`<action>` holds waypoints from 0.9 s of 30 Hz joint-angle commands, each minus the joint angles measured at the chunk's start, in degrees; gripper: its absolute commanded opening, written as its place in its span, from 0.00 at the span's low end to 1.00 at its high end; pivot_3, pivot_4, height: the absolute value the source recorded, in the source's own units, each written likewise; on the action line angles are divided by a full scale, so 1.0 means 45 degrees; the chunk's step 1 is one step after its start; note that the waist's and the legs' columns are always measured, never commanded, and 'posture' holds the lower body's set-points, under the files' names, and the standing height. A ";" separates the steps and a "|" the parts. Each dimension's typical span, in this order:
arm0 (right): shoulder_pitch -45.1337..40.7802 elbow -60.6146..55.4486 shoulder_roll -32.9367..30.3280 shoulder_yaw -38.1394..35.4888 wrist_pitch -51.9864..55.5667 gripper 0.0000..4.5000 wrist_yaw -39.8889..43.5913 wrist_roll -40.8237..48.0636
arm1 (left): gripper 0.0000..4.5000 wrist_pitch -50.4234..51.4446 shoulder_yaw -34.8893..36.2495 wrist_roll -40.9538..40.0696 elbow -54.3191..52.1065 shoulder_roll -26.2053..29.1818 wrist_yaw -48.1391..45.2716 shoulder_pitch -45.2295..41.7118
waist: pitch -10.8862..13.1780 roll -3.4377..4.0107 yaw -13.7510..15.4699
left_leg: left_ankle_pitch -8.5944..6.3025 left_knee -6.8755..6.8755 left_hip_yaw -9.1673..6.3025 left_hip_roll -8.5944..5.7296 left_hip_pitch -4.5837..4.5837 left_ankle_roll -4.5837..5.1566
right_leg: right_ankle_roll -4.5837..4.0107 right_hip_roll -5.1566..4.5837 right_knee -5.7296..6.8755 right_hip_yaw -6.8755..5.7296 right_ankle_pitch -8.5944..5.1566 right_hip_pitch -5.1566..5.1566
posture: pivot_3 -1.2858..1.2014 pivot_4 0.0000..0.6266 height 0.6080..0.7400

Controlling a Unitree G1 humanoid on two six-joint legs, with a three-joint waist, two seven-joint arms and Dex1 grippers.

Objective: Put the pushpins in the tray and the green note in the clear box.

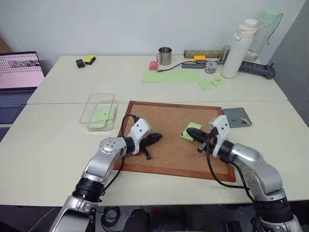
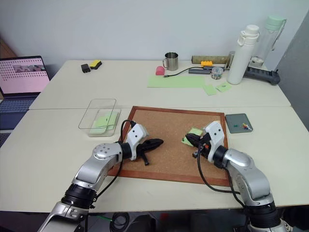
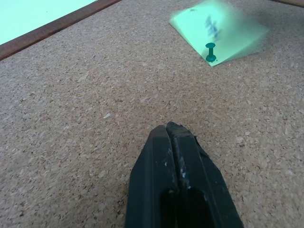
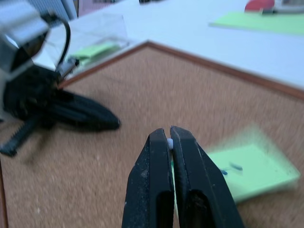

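Between your right gripper's [image 4: 170, 142] pressed-together black fingers a small pale thing showed at the tips, most likely a pushpin drawn from the green note [image 4: 247, 170], though it was too small for you to be sure. That gripper hung over the corkboard [image 1: 169, 121] just above the note, whose far edge was curled up off the cork. One dark-green pushpin [image 3: 210, 51] stood upright in the note's near edge, so the paper was probably pinned there and not yet free to lift.

Your left gripper [image 3: 169, 130] was fully closed on nothing, its scuffed fingers resting low over the cork and pointing toward the note, seemingly parked clear of the other arm's work.

Cork made a speckled, grainy field inside a dark wooden frame. Beyond its right corner lay the tray [image 1: 237, 117], flat, dark grey and round-cornered, with a few tiny coloured pins already on it; you would want the held piece carried there. Off the board's left corner sat the clear box [image 1: 98, 111], shallow, transparent and glossy, holding green slips, the top one with a dark mark.
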 commanded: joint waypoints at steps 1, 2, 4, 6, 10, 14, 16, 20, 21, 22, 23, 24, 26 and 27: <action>-0.0334 -0.0712 -0.0073 -0.0622 0.0270 0.01 -0.0279 0.0392 | 0.00 0.0454 -0.0232 0.0388 0.0588 0.0144 0.0095 0.0227 | 0.0000 0.0000 0.0001 | 0.0000 -0.0001 0.0000 0.0000 0.0001 0.0000 | 0.0000 0.0000 0.0000 -0.0001 0.0000 0.0000 | 0.52 0.24 1.00; -0.0395 -0.0739 -0.0080 -0.0740 0.0335 0.01 -0.0345 0.0443 | 0.00 0.0456 -0.0236 0.0389 0.0606 0.0139 0.0091 0.0201 | 0.0000 0.0000 0.0001 | 0.0000 -0.0002 0.0000 0.0000 0.0001 0.0000 | 0.0000 0.0000 0.0001 -0.0001 0.0000 -0.0001 | 0.52 0.24 1.00; -0.0492 -0.0719 -0.0146 -0.1030 0.0388 0.01 -0.0517 0.0440 | 0.00 0.0455 -0.0236 0.0389 0.0626 0.0142 0.0084 0.0177 | 0.0000 0.0000 0.0006 | 0.0000 -0.0001 0.0001 0.0000 0.0000 0.0000 | 0.0000 0.0000 0.0001 0.0000 0.0000 0.0000 | 0.52 0.24 1.00; -0.0722 -0.0346 -0.0246 -0.1652 0.0375 0.01 -0.1109 0.0204 | 0.00 0.0464 -0.0233 0.0378 0.0602 0.0157 0.0079 0.0197 | 0.0000 0.0000 0.0017 | 0.0000 0.0000 0.0001 -0.0001 0.0000 0.0000 | 0.0000 0.0000 0.0000 0.0000 0.0000 0.0000 | 0.52 0.24 1.00; -0.1556 0.1317 -0.0659 -0.3181 0.0273 0.01 -0.2493 -0.0444 | 0.00 0.0470 -0.0228 0.0356 0.0558 0.0175 0.0072 0.0238 | 0.0000 0.0000 0.0027 | 0.0000 0.0001 0.0005 -0.0003 -0.0001 0.0000 | 0.0000 -0.0003 0.0002 0.0004 0.0000 0.0000 | 0.52 0.24 1.00; -0.2369 0.3624 -0.1577 -0.3628 0.0064 0.01 -0.2350 -0.0902 | 0.00 0.0459 -0.0238 0.0342 0.0562 0.0154 0.0073 0.0215 | 0.0000 0.0001 0.0042 | 0.0000 -0.0004 0.0007 -0.0005 0.0000 0.0000 | -0.0001 -0.0004 -0.0005 0.0003 0.0000 -0.0001 | 0.52 0.24 1.00; -0.2720 0.4702 -0.1724 -0.3635 -0.0191 0.01 -0.2258 -0.1040 | 0.00 0.0448 -0.0236 0.0332 0.0632 0.0113 0.0069 0.0131 | -0.0001 0.0002 0.0029 | 0.0000 -0.0008 0.0012 -0.0003 0.0001 0.0001 | -0.0001 -0.0002 -0.0006 0.0007 0.0000 -0.0002 | 0.52 0.24 1.00; -0.3325 0.6401 -0.1899 -0.3666 -0.0721 0.01 -0.1959 -0.1222 | 0.00 0.0436 -0.0200 0.0324 0.0696 0.0097 0.0076 0.0057 | 0.0000 0.0003 0.0028 | 0.0000 -0.0004 0.0020 -0.0006 0.0002 0.0001 | -0.0002 -0.0004 -0.0001 0.0015 0.0001 -0.0002 | 0.52 0.24 1.00; -0.3462 0.6733 -0.1946 -0.3666 -0.0842 0.01 -0.1882 -0.1247 | 0.00 0.0433 -0.0189 0.0315 0.0685 0.0109 0.0081 0.0069 | 0.0000 0.0003 0.0027 | 0.0000 -0.0003 0.0021 -0.0006 0.0002 0.0001 | -0.0002 -0.0004 -0.0001 0.0015 0.0001 -0.0001 | 0.52 0.24 1.00; -0.3595 0.7059 -0.1988 -0.3667 -0.0952 0.08 -0.1811 -0.1271 | 0.00 0.0430 -0.0179 0.0309 0.0671 0.0123 0.0085 0.0090 | 0.0000 0.0003 0.0028 | 0.0000 -0.0002 0.0021 -0.0005 0.0000 0.0001 | -0.0002 -0.0004 -0.0002 0.0016 0.0001 -0.0002 | 0.52 0.24 1.00; -0.3737 0.7432 -0.2020 -0.3692 -0.1034 0.12 -0.1730 -0.1272 | 0.00 0.0436 -0.0163 0.0304 0.0635 0.0146 0.0098 0.0140 | 0.0000 0.0003 0.0028 | 0.0000 -0.0001 0.0024 -0.0007 0.0001 0.0001 | -0.0002 -0.0005 -0.0002 0.0018 0.0001 -0.0001 | 0.52 0.24 1.00; -0.3842 0.7719 -0.2037 -0.3710 -0.1094 0.16 -0.1651 -0.1265 | 0.00 0.0448 -0.0150 0.0299 0.0594 0.0165 0.0110 0.0192 | 0.0000 0.0003 0.0026 | 0.0000 -0.0001 0.0023 -0.0007 0.0001 0.0001 | -0.0002 -0.0006 -0.0001 0.0016 0.0001 -0.0001 | 0.52 0.24 1.00; -0.4009 0.8228 -0.2104 -0.3709 -0.1337 0.25 -0.1556 -0.1352 | 0.00 0.0515 -0.0127 0.0281 0.0469 0.0196 0.0136 0.0291 | 0.0000 0.0003 0.0025 | 0.0000 -0.0001 0.0022 -0.0006 0.0001 0.0001 | -0.0002 -0.0006 0.0000 0.0016 0.0001 -0.0001 | 0.52 0.24 1.00; -0.4070 0.8388 -0.2119 -0.3716 -0.1425 0.29 -0.1519 -0.1378 | 0.00 0.0539 -0.0116 0.0280 0.0428 0.0206 0.0147 0.0320 | 0.0000 0.0003 0.0025 | 0.0000 -0.0001 0.0025 -0.0007 0.0002 0.0001 | -0.0002 -0.0006 0.0000 0.0017 0.0001 -0.0001 | 0.52 0.24 1.00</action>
